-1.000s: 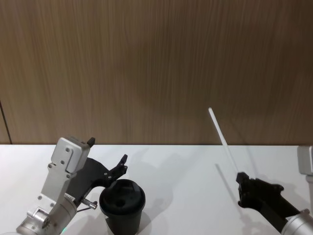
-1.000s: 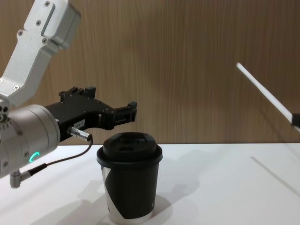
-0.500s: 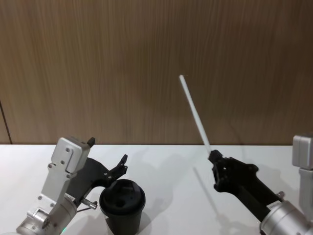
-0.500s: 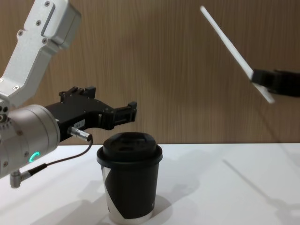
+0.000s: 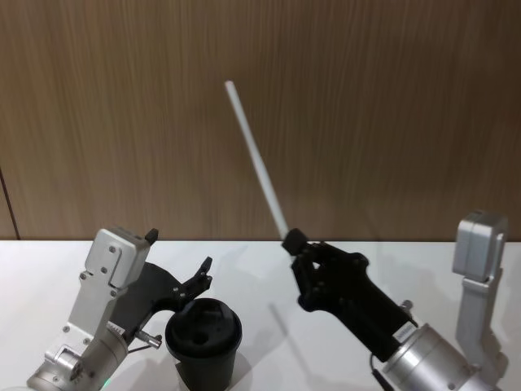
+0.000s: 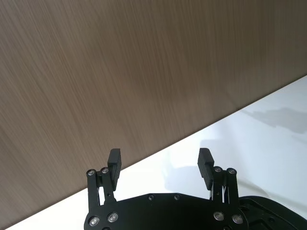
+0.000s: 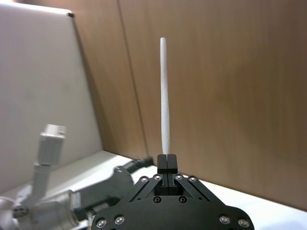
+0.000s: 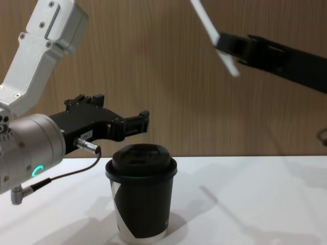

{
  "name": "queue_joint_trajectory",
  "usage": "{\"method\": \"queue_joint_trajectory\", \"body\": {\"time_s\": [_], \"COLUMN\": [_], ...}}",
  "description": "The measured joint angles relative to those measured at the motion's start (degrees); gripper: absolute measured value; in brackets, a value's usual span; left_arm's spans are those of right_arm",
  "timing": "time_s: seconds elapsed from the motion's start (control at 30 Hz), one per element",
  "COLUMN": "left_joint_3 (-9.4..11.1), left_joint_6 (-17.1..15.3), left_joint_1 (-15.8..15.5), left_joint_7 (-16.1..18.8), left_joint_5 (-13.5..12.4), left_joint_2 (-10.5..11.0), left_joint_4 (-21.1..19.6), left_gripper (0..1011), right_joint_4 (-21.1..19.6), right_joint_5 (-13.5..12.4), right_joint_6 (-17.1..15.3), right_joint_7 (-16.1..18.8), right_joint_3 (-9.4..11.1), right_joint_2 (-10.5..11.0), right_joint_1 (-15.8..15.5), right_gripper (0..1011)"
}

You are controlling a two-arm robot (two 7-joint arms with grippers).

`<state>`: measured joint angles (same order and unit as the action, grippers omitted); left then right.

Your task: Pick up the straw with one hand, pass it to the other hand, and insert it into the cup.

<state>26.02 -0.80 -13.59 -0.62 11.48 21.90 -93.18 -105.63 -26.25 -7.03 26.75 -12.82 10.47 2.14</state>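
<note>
head view: the right hand (image 5: 291,241) is raised above the white table (image 5: 260,273), right of centre, and is clenched on the low end of the straw (image 5: 256,159). the straw slants up and toward the robot's left, its free tip high against the wooden wall (image 5: 383,106). the black cup (image 5: 203,340) stands upright on the table at the lower left, lid on. the left hand (image 5: 179,251) hovers just behind and above the cup with its fingers spread and nothing between them.

left wrist view: the left hand (image 6: 159,158) is released, its two black fingers well apart with bare table (image 6: 268,129) and wall (image 6: 120,72) beyond them.

right wrist view: the right hand (image 7: 166,160) has its fingers pressed together on the straw (image 7: 165,96), which rises straight out from them in front of the wall (image 7: 230,96). the left arm (image 7: 48,148) is farther off, beside a pale panel (image 7: 38,72).

chest view: the cup (image 8: 143,204) stands on the table (image 8: 255,204), a white patch on its side. the left hand (image 8: 121,107) is level with a spot just above the lid, fingers apart. the right hand (image 8: 222,41) comes in from the upper right, well above the cup, grasping the straw (image 8: 204,20); a short end pokes out below the fingers and the long part runs up past the top edge.
</note>
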Motion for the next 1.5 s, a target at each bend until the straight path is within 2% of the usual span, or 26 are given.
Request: {"method": "queue_joint_trajectory", "body": {"time_s": [0.13, 0.47, 1.03, 1.27, 1.5], "left_joint_3": [0.0, 0.0, -0.2, -1.4, -4.2], "left_joint_6": [0.0, 0.0, 0.0, 0.1, -0.1], "left_joint_1": [0.0, 0.0, 0.1, 0.7, 1.8], "left_joint_7": [0.0, 0.0, -0.1, -1.6, -5.8], "left_joint_5": [0.0, 0.0, 0.1, 2.3, 7.7], "left_joint_2": [0.0, 0.0, 0.0, 0.1, 1.4], "left_joint_4": [0.0, 0.0, 0.0, -1.0, -3.6], "left_gripper": [1003, 1003, 1003, 1003, 1003], "right_joint_4": [0.7, 1.5, 2.5, 2.7, 2.8], "right_joint_5": [-0.8, -1.7, -2.3, -2.4, -2.4], "right_joint_6": [1.5, 3.3, 4.6, 4.8, 4.9], "right_joint_7": [2.0, 3.7, 3.2, 3.0, 2.8], "right_joint_3": [-1.8, -4.3, -5.9, -6.2, -6.3], "right_joint_2": [-0.7, -1.6, -2.6, -2.8, -2.9], "right_joint_1": [0.8, 1.9, 3.2, 3.5, 3.6], "right_gripper": [1, 1, 1, 1, 1]}}
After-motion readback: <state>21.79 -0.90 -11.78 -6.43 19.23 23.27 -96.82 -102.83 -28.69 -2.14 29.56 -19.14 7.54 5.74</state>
